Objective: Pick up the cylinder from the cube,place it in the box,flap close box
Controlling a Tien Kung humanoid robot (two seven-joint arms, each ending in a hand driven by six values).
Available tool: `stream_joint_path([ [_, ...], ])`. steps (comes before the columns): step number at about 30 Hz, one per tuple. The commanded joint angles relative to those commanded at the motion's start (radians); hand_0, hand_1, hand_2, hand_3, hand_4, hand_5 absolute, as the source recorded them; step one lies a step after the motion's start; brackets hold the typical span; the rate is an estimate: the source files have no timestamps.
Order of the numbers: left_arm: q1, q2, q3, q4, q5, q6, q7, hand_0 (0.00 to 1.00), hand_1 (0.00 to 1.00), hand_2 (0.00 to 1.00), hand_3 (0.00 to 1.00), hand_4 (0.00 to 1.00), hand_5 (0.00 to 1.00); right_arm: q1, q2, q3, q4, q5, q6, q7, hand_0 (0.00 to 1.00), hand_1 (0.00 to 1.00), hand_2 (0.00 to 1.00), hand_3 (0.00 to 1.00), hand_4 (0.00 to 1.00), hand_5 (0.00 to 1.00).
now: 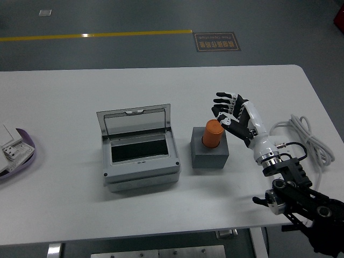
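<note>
Far left edge of the table [161,220] there's a white and purple gadget [13,151], half cut off. Moving right, the grey box [140,161] sits with its flap [134,121] standing up, so it's open and dark inside. Just beside it is the grey cube [210,153], with the orange cylinder [213,134] upright on top. The right hand [232,114] is right next to the cylinder, fingers [223,98] spread and loose, holding nothing, thumb about touching the cylinder's top. A white cable [306,134] loops behind the wrist.
</note>
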Motion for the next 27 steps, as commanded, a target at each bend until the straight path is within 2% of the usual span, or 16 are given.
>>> stream_joint_path([
  [2, 0.0, -0.001, 0.001, 0.0, 0.0, 0.0, 0.0, 0.514, 0.571, 0.564, 0.607, 0.723, 0.178, 0.003, 0.003, -0.009, -0.005, -0.007, -0.001, -0.003, 0.642, 0.623, 0.613, 0.623, 0.741, 0.245],
  [3, -0.001, -0.001, 0.002, 0.0, 0.0, 0.0, 0.0, 0.513, 0.571, 0.564, 0.607, 0.723, 0.177, 0.005, 0.004, -0.016, -0.009, -0.01, -0.001, -0.005, 0.626, 0.616, 0.567, 0.59, 0.768, 0.229],
  [14, 0.0, -0.004, 0.003, -0.001, 0.0, 0.0, 0.0, 0.513, 0.57, 0.564, 0.606, 0.723, 0.177, 0.023, 0.03, -0.079, -0.082, -0.024, 0.005, -0.016, 0.613, 0.606, 0.544, 0.605, 0.769, 0.232],
  [27, 0.0, -0.006, -0.006, -0.002, 0.006, 0.0, 0.0, 0.513, 0.57, 0.564, 0.608, 0.724, 0.177, 0.042, 0.039, -0.117, -0.09, -0.023, 0.006, -0.025, 0.599, 0.604, 0.526, 0.594, 0.767, 0.229],
])
